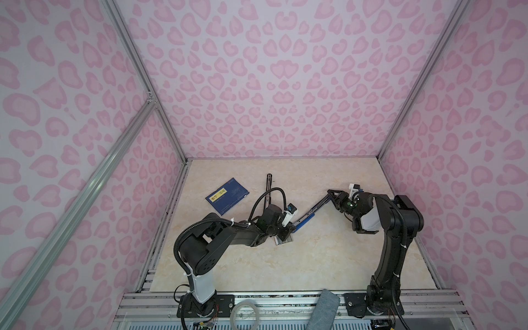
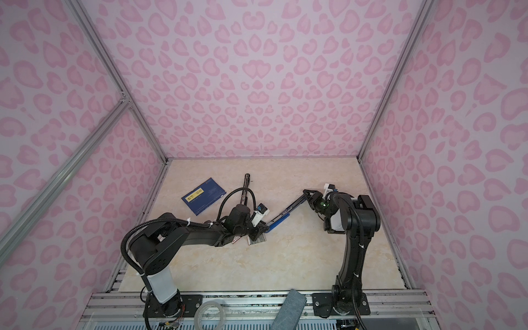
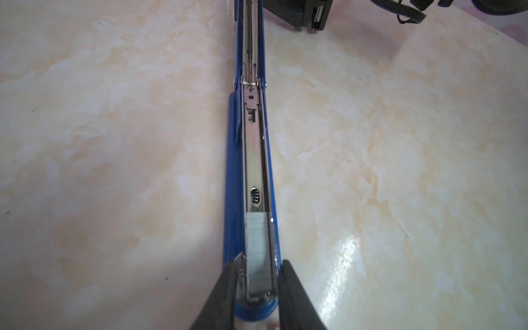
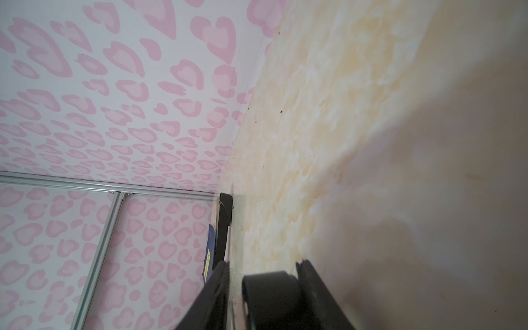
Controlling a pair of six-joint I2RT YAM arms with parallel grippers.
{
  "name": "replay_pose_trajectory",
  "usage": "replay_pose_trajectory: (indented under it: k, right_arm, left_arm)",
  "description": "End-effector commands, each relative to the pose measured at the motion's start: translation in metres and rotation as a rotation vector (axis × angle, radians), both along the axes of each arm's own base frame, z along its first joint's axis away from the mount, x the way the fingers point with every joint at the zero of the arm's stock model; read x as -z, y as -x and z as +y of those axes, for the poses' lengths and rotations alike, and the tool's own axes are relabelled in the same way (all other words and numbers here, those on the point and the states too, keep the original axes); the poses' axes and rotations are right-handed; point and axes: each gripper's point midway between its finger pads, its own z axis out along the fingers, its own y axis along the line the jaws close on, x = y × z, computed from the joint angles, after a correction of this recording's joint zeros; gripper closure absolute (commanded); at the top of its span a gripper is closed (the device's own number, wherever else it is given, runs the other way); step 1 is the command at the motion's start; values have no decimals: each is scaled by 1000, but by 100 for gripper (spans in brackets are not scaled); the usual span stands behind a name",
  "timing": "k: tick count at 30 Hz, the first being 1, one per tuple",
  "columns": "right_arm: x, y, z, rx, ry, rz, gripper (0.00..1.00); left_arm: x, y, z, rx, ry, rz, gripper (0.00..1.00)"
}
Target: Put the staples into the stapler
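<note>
Left pincer (image 3: 258, 285): narrowly parted, straddling the front of the blue stapler (image 3: 233, 177); I cannot tell if it pinches.
Staples (image 3: 258, 243): a strip lying in the magazine between that pincer's fingers, seen only in the left wrist view.
Right pincer (image 1: 331, 193): clasping the stapler's black lid end.
Booklet (image 1: 227, 196): beyond the left pincer; its yellow label is unreadable.

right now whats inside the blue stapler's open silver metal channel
A grey staples strip sits at its front end; the rest holds none. The left gripper's fingers cover the tip's sides.

The stapler (image 3: 233, 200) has a glossy blue body and a shiny metal channel; the staples (image 3: 257, 243) are dull grey metal; the worktop (image 3: 400, 171) is smooth and glossy.
</note>
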Motion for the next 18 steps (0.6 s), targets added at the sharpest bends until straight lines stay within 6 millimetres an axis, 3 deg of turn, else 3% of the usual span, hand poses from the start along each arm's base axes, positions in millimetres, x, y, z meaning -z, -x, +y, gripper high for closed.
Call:
replay_pose_trajectory:
  k: [1,4,18]
  right_arm:
    - [-9,-2,1,-6,8,-43,58]
    - [-10,-3,1,-7,13,-44,59]
    - [-35,3,2,-24,124,-66,58]
  left_arm:
    - [1,1,-2,17,-1,-1,75]
    - [0,1,-3,21,0,0,82]
    - [-15,-13,-12,11,13,-39,87]
